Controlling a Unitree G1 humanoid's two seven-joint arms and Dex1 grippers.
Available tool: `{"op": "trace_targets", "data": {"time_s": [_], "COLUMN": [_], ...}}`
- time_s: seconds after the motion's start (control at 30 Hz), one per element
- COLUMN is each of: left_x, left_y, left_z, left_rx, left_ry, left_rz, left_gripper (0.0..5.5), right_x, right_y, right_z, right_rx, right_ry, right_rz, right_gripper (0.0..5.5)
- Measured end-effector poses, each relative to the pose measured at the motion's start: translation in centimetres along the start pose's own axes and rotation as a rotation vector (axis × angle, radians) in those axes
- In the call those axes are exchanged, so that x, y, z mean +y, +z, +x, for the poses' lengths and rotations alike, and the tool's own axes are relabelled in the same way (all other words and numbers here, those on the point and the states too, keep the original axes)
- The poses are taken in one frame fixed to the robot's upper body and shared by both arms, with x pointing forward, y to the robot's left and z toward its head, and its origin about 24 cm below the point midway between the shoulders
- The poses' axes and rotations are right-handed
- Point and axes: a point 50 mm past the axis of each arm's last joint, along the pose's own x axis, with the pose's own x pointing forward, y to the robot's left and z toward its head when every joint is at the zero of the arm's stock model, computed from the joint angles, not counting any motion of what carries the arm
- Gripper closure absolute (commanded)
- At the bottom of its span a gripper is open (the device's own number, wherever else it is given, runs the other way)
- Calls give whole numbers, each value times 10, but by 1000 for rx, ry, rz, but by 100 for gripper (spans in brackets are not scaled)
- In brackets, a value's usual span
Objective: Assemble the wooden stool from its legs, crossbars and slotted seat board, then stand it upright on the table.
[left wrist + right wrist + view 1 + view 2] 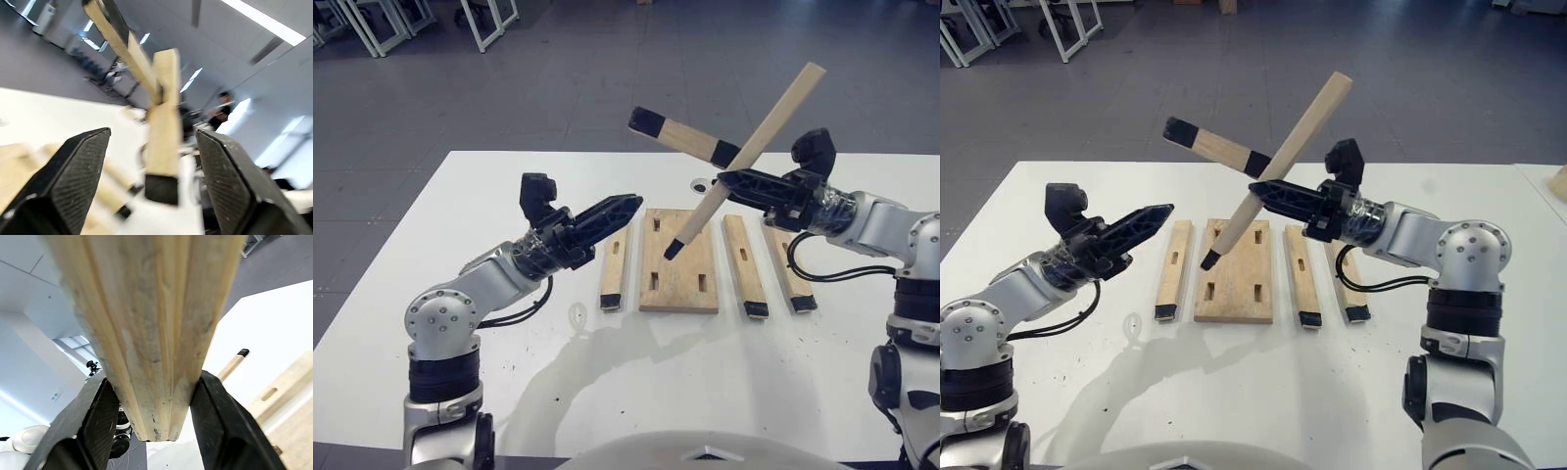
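Observation:
My right gripper (729, 181) is shut on a pair of wooden pieces (759, 132) joined in a T and holds them in the air. The long piece's black-tipped lower end hangs high above the slotted seat board (680, 279), which lies flat at mid table. In the right wrist view, both fingers (98, 426) clamp the wood (151, 323). My left gripper (622, 209) hovers left of the board, pointing toward the T. Its fingers (73, 181) stand open with nothing between them, and the T (161, 127) shows beyond them.
Three loose black-tipped wooden pieces lie flat beside the board: one on its left (615, 269), two on its right (744, 264) (790, 274). A small hole (700, 185) sits in the white table (509, 186) behind the board, and a small clear ring (578, 315) lies in front.

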Motion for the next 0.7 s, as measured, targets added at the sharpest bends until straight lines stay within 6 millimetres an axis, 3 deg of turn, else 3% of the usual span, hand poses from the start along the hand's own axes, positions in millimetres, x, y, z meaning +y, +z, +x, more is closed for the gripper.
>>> {"op": "trace_targets", "data": {"time_s": [0.17,0.23,0.33,0.53,0.7], "left_x": [30,35,35,35,20], "left_y": [-37,-54,-78,-79,-81], "left_z": [13,22,39,40,8], "left_rx": [368,517,727,782,910], "left_ry": [300,323,218,157,32], "left_rz": [434,641,1003,1110,1152], "left_gripper": [230,230,230,230,230], "right_x": [-3,-4,-4,-9,-26], "right_y": [1,2,13,20,35], "right_z": [-1,-3,-11,-16,-17], "right_rx": [-7,-21,-95,-149,-239], "right_ry": [-17,-29,-69,-138,-308], "right_rz": [-4,-8,-58,-113,-249], "right_gripper": [346,346,346,346,346]}}
